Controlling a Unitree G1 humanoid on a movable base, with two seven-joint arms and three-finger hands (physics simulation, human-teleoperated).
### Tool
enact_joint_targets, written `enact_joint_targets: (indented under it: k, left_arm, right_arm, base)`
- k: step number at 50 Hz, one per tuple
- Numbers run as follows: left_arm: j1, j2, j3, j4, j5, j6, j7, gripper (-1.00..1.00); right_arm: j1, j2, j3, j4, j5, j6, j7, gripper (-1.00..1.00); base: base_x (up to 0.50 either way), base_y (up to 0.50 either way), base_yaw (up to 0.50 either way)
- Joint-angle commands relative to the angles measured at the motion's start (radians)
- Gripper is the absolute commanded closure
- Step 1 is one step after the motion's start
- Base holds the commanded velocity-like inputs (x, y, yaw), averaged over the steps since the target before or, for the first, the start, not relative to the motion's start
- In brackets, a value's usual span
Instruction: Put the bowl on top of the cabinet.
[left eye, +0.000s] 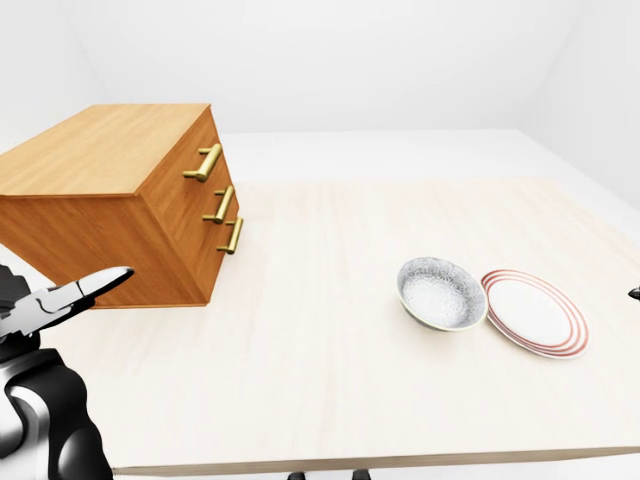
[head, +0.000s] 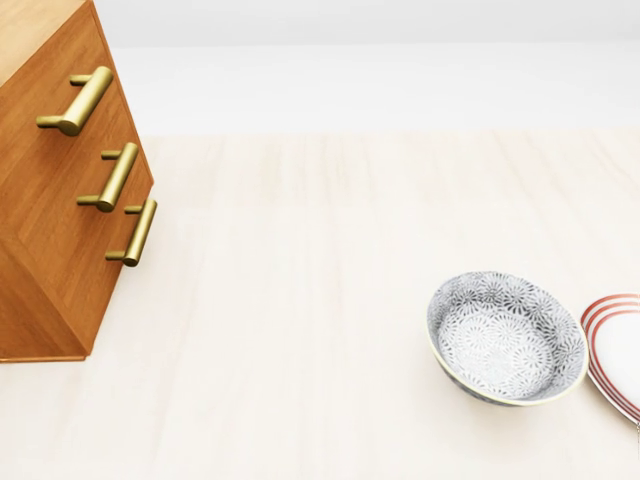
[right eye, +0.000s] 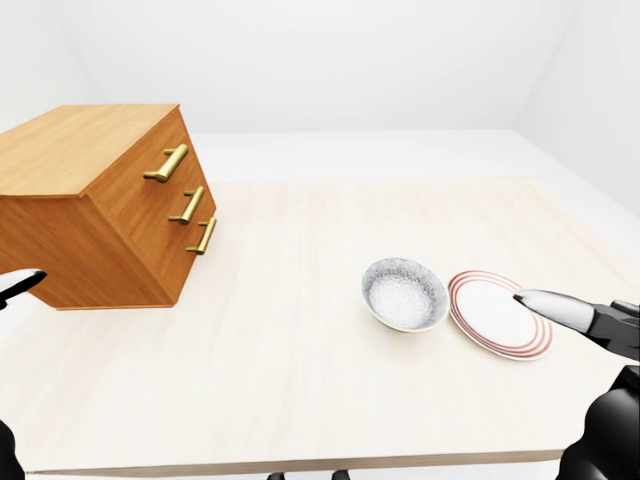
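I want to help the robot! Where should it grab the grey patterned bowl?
Probably the grey patterned bowl's thin rim on its left, open-table side. It sits close beside the red-striped plate on the right, crowding that side. The right hand is nearer.

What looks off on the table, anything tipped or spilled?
Nothing: the bowl sits upright, its right rim close to the edge of the red-ringed plate. No spill or damage shows; the cabinet stands square.
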Motion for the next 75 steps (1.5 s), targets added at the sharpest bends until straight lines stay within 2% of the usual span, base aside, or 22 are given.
enact_joint_targets:
  k: [1, 44, 48, 51, 56, 59, 62, 66, 74, 75]
  left_arm:
    - [0.003, -0.003, -0.004, -0.005, 0.004, 0.000, -0.002, -1.00]
    - [-0.001, -0.002, -0.005, -0.004, 0.004, 0.000, -0.002, -1.00]
    - [0.000, -0.003, -0.007, -0.003, 0.006, 0.000, -0.003, -1.00]
    - [0.000, -0.004, -0.008, -0.007, 0.007, 0.000, -0.002, -1.00]
    - [0.001, -0.007, -0.012, -0.007, 0.014, 0.000, -0.004, -1.00]
    - [0.000, -0.006, -0.008, -0.008, 0.012, 0.000, -0.003, -1.00]
    - [0.000, -0.005, -0.008, -0.009, 0.011, 0.000, -0.002, -1.00]
    - [0.000, -0.005, -0.007, -0.013, 0.011, 0.000, -0.002, -1.00]
    - [-0.004, -0.002, -0.008, -0.006, 0.013, 0.000, -0.003, -1.00]
    - [-0.005, -0.002, -0.010, -0.007, 0.014, 0.000, -0.003, -1.00]
  right_arm:
    - [0.001, 0.006, 0.004, 0.001, -0.007, 0.000, 0.007, -1.00]
    - [0.000, 0.004, 0.002, 0.002, -0.008, 0.000, 0.008, -1.00]
    - [-0.013, -0.008, 0.013, 0.028, -0.004, 0.000, -0.008, -1.00]
    - [-0.044, -0.051, 0.019, 0.058, -0.022, 0.000, -0.009, -1.00]
    - [-0.179, -0.206, 0.061, 0.268, -0.180, 0.000, -0.003, -1.00]
    - [-0.277, -0.302, 0.082, 0.425, -0.219, 0.000, 0.009, -1.00]
    - [-0.315, -0.370, 0.112, 0.509, -0.265, 0.000, 0.027, -1.00]
    - [-0.356, -0.441, 0.180, 0.657, -0.384, 0.000, 0.109, -1.00]
    - [-0.428, -0.481, 0.264, 0.916, -0.614, 0.000, 0.247, -1.00]
    - [-0.457, -0.533, 0.329, 1.076, -0.703, 0.000, 0.277, -1.00]
  base:
    - [0.05, 0.50, 0.00]
    - [0.05, 0.50, 0.00]
    - [0.01, 0.04, 0.00]
    - [0.00, 0.00, 0.00]
    - [0.00, 0.00, 0.00]
    - [0.00, 0.00, 0.00]
    - [0.00, 0.00, 0.00]
    - [0.00, 0.00, 0.00]
    - [0.00, 0.00, 0.00]
    - [0.00, 0.00, 0.00]
